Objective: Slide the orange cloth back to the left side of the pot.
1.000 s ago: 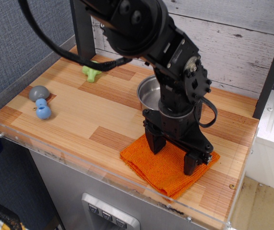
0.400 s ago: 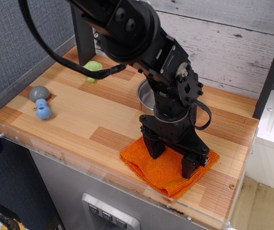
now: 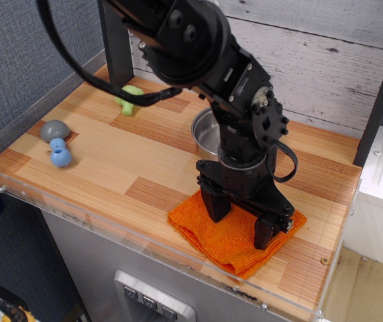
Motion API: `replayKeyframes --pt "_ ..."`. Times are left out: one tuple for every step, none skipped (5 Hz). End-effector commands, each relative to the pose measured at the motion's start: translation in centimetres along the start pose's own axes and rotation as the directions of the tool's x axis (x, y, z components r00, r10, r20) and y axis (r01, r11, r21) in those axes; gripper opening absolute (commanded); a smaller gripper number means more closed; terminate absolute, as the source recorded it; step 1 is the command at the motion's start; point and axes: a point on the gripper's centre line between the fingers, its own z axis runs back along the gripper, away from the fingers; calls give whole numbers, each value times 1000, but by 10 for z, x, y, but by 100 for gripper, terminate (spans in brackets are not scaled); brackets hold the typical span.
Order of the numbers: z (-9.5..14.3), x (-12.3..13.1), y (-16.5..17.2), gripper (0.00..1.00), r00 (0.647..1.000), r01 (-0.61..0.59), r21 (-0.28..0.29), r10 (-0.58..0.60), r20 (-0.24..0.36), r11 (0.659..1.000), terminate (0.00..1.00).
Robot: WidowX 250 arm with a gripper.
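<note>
The orange cloth [image 3: 228,235] lies folded near the table's front right edge, in front of the pot. The pot [image 3: 208,133] is a shiny steel bowl shape behind the arm, and only its left part shows. My gripper [image 3: 241,221] points straight down over the cloth. It is open, with its two black fingers [image 3: 216,203] spread wide and their tips resting on or just above the fabric. Nothing is held between them.
A grey dome and a blue ball-shaped toy [image 3: 60,155] lie at the table's left. A green toy [image 3: 129,98] lies at the back left beside a dark post [image 3: 115,40]. A clear acrylic rim [image 3: 97,221] runs along the table's front edge.
The gripper dropped lower onto the cloth and shifted slightly left; the arm's upper links swung a little. The cloth has stayed in place.
</note>
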Motion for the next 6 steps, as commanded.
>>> replayKeyframes --pt "-6 -17 42 100 994 -97 47 99 -51 994 0" --pt "-5 -17 61 100 990 -131 60 134 -52 990 0" --pt "-2 -20 87 100 982 -181 74 185 -46 981 0" --pt "-2 -27 112 100 971 -232 80 236 -49 969 0" --pt "-2 -33 138 100 958 -279 89 284 -46 956 0" --pt "-1 -29 158 100 952 -301 104 306 -34 948 0"
